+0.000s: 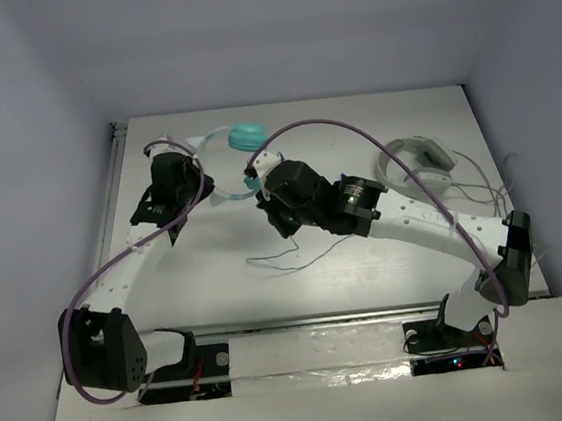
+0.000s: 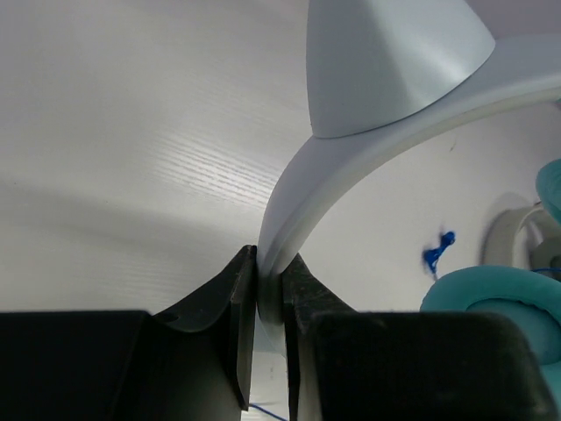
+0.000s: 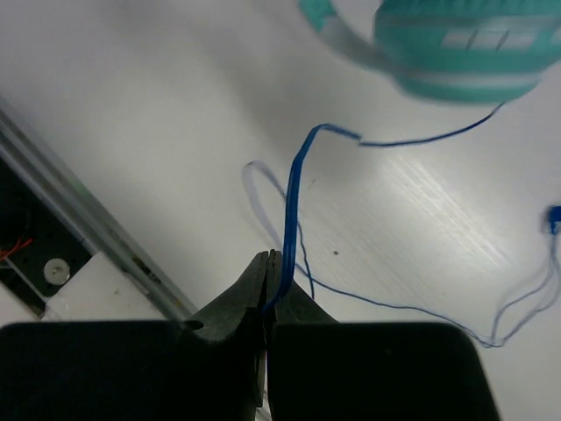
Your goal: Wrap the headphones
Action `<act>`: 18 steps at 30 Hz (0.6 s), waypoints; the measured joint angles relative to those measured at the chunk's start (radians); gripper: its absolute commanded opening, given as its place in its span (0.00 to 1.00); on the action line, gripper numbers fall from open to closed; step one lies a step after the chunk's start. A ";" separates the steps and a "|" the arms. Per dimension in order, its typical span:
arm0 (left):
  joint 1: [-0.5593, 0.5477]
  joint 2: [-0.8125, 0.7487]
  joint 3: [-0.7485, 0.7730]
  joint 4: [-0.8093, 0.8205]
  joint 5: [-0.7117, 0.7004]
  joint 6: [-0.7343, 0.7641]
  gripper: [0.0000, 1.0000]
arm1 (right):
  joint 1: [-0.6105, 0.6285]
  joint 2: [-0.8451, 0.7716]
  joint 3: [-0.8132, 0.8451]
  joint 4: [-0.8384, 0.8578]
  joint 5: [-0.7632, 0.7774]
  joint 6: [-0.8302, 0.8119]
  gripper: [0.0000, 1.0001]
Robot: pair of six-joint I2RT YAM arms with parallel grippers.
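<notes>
The headphones are held up above the back of the table, left of the middle: a teal ear cup [image 1: 247,135], a pale headband [image 2: 351,167] and a thin blue cord [image 3: 291,202]. My left gripper [image 2: 268,281] is shut on the headband, which arches up and right from the jaws; a teal ear cup [image 2: 500,303] sits at the right of that view. My right gripper [image 3: 272,263] is shut on the cord, which rises from the jaws toward the teal ear cup [image 3: 465,48]. Loose cord trails on the table [image 1: 301,259].
White-and-grey headphones [image 1: 419,161] with pale cables lie at the right back. Thick purple robot cables [image 1: 353,132] arch over the arms. A metal rail [image 1: 323,319] runs along the table's near edge. White walls enclose the table.
</notes>
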 measured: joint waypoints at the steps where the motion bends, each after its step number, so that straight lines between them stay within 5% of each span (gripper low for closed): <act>1: -0.020 0.009 0.008 -0.015 -0.006 0.026 0.00 | 0.000 0.003 0.033 -0.021 0.031 -0.015 0.00; 8: -0.128 0.054 0.041 -0.098 -0.011 0.160 0.00 | 0.000 0.085 0.179 -0.148 0.118 -0.112 0.00; 18: -0.142 0.054 0.082 -0.142 0.067 0.251 0.00 | 0.006 0.157 0.239 -0.240 0.131 -0.207 0.00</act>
